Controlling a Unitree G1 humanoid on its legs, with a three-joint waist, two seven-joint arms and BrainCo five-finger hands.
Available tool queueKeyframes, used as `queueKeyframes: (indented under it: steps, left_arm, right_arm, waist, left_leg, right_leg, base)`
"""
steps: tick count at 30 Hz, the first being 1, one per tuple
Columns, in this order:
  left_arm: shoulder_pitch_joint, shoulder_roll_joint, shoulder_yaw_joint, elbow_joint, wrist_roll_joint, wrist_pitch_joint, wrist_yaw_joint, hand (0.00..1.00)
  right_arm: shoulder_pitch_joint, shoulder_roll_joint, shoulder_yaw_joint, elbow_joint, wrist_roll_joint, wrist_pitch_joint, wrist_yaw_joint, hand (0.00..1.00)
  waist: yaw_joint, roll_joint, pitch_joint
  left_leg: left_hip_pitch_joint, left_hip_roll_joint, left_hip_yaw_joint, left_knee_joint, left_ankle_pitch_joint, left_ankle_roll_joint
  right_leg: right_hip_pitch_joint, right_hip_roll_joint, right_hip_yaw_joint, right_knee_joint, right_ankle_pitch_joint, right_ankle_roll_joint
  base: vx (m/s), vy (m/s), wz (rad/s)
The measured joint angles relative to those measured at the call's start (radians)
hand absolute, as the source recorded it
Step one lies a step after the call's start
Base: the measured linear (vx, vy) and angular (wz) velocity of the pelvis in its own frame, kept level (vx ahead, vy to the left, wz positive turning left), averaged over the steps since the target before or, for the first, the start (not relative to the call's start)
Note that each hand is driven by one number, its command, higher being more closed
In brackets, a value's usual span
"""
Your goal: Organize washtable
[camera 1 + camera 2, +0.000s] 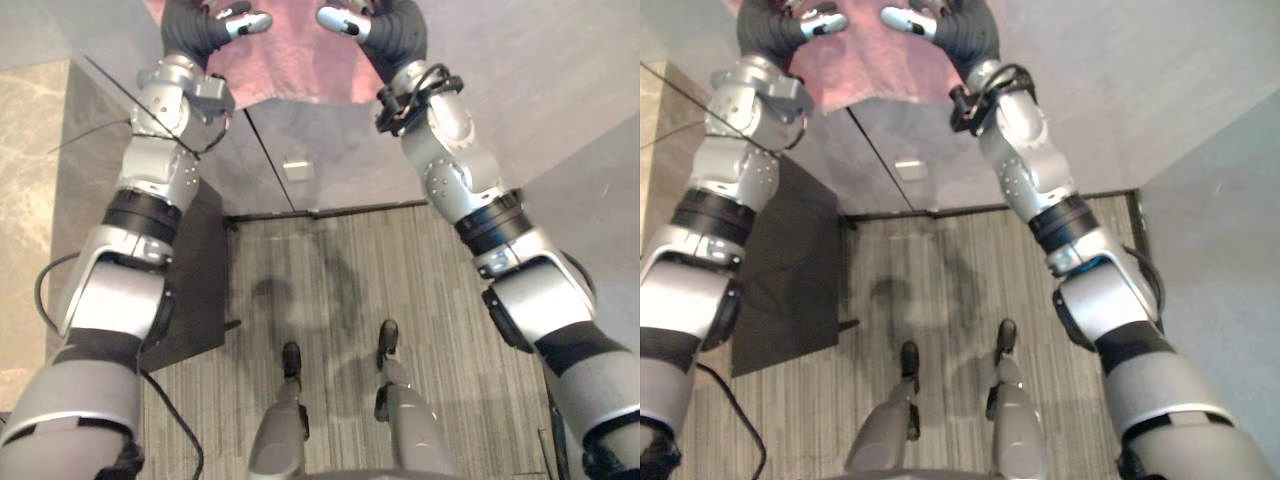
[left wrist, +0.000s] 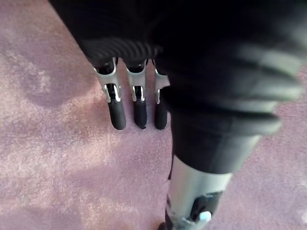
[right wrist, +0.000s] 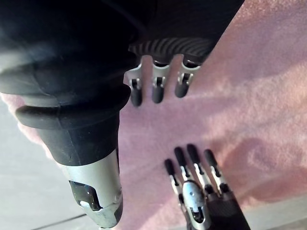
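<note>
Judging from these frames, you're early in the job: the pink towel (image 1: pixel 290 60) lies flat at the far top of the eye views, on what I take to be the surface (image 3: pixel 285 211), a grey strip past the towel's edge in the right wrist view. It isn't folded, bunched or lifted as far as I can see. You have the left robot hand (image 1: pixel 238 22) and the right robot hand (image 1: pixel 342 20) both over the towel, near each other, thumbs pointing inward. Both have straight, spread fingers with nothing pinched and no cloth gathered. In the left wrist view the fingers (image 2: pixel 139 103) point roughly level with their dark tips over the pile. In the right wrist view the fingers (image 3: pixel 156 88) are straight, at or just above the cloth; I can't call contact. My guess at what's left: grip the towel, then fold it or move it to its place. On views: the eye views give you the arm layout and the striped floor (image 1: pixel 330 290), but they crop the hands at the frame top, so fingers are hard to read there. The wrist views supply that. The right wrist view also catches the left robot hand held over the towel.
</note>
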Motion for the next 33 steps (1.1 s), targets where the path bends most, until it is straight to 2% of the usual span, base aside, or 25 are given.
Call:
queueKeyframes:
  steps: [9,11,19,23,25,33]
  left_arm:
    - [-0.062,0.003,0.033,0.047,-0.001,0.002,0.019,0.00]
    - [-0.085,0.016,0.042,0.049,-0.001,0.002,0.023,0.00]
    - [-0.097,0.041,0.042,0.056,-0.001,0.002,0.021,0.00]
    - [-0.141,0.045,0.042,0.065,0.000,0.001,0.023,0.00]
    - [-0.153,0.045,0.049,0.065,0.001,0.001,0.027,0.00]
    - [-0.149,0.077,0.140,0.081,0.000,-0.005,0.090,0.00]
  right_arm:
    - [-0.011,-0.007,-0.030,0.001,0.004,-0.001,-0.002,0.00]
    - [-0.040,-0.019,-0.031,0.001,0.010,-0.003,-0.002,0.00]
    - [-0.065,-0.045,-0.066,0.027,0.032,-0.004,-0.002,0.00]
    - [-0.112,-0.085,-0.080,0.077,0.053,-0.011,-0.023,0.00]
    - [-0.114,-0.087,-0.126,0.094,0.079,-0.011,-0.041,0.00]
    - [-0.116,-0.122,-0.162,0.125,0.088,-0.011,-0.048,0.00]
  waist:
    - [-0.006,-0.006,0.017]
    - [-0.006,-0.006,0.035]
    - [-0.008,-0.006,0.039]
    - [0.000,-0.007,0.070]
    - [0.000,-0.007,0.077]
    - [0.010,-0.008,0.078]
  left_leg:
    - [-0.007,0.000,-0.005,0.000,0.000,0.000]
    - [-0.008,0.001,-0.007,0.000,0.001,0.000]
    - [-0.017,0.001,-0.020,0.000,0.001,0.000]
    - [-0.023,0.000,-0.032,0.000,0.009,-0.001]
    - [-0.028,0.000,-0.041,0.000,0.012,-0.001]
    - [-0.029,0.001,-0.041,0.000,0.013,-0.002]
  right_leg:
    - [-0.003,-0.001,-0.006,0.000,0.000,0.000]
    - [-0.003,0.000,-0.009,0.000,0.000,0.000]
    - [-0.004,-0.002,-0.020,0.000,0.000,0.000]
    - [-0.004,-0.003,-0.029,0.000,0.000,0.000]
    - [-0.004,-0.004,-0.037,0.000,0.000,0.000]
    - [-0.005,-0.003,-0.037,0.000,0.000,0.000]
  base:
    - [0.00,0.045,0.02]
    - [-0.01,0.043,0.02]
    - [0.01,0.053,0.05]
    - [-0.01,0.046,0.07]
    - [-0.01,0.036,0.10]
    - [-0.01,0.044,0.00]
